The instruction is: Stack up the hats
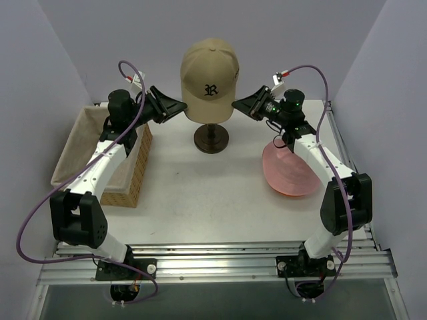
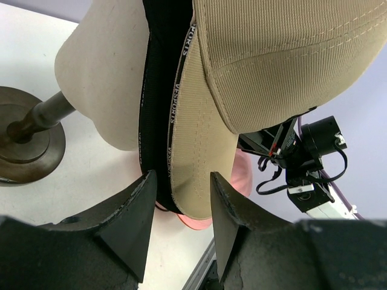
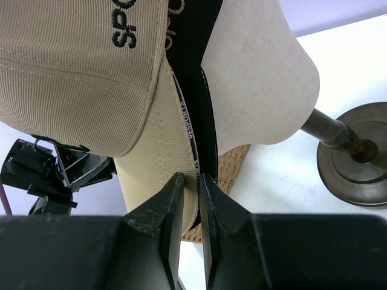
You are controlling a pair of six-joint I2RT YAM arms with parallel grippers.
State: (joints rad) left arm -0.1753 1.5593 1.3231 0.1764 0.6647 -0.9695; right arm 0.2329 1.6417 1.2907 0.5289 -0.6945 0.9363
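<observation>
Sitting on the head form (image 2: pixel 103 78): tan cap (image 1: pixel 209 73), ribbed fabric, dark "R" in front. Only the wrist views show a black cap (image 2: pixel 157 90) under it. Right gripper (image 3: pixel 190 181) pinches the tan cap's rim; left gripper (image 2: pixel 181 181) is open, straddling the rim. Top view shows the pink hat (image 1: pixel 287 175) on the counter (image 1: pixel 200 200).

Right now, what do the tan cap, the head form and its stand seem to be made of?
The tan cap looks like matte, finely ribbed fabric with stitched seams. The head form has a cream cloth cover with a fine weave; its core is hidden. The stand is probably dark metal, given its dull sheen and turned rings, though finished wood is possible.
</observation>
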